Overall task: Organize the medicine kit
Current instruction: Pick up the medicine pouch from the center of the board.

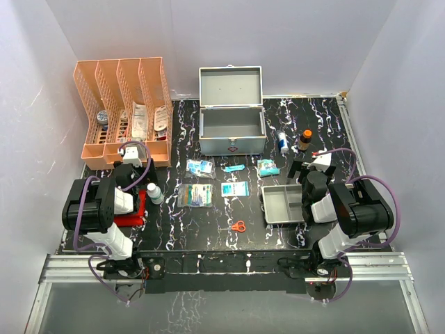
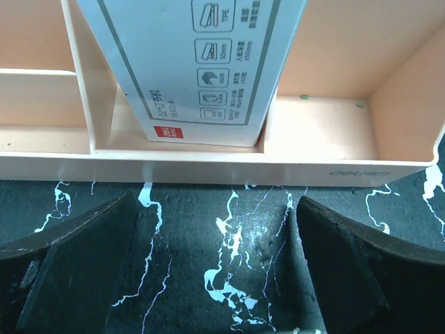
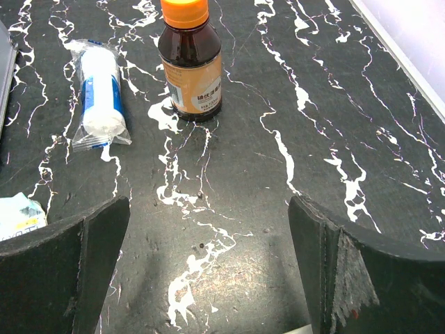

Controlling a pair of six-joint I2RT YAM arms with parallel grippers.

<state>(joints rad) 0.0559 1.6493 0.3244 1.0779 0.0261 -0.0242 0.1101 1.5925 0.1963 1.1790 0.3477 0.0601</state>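
Lighting's soft and even from overhead, with the white walls (image 1: 292, 42) bouncing it around, so the top view is bright with only faint shadows. The black counter (image 1: 208, 223) has a mild sheen, no harsh glare. The right wrist view is crisp on the brown bottle (image 3: 189, 62) (label's readable-ish). A soft shadow pools by the right gripper (image 3: 208, 203), whose near edges go a bit fuzzy. In the left wrist view, the peach organizer (image 2: 208, 169) looks slightly washed out.
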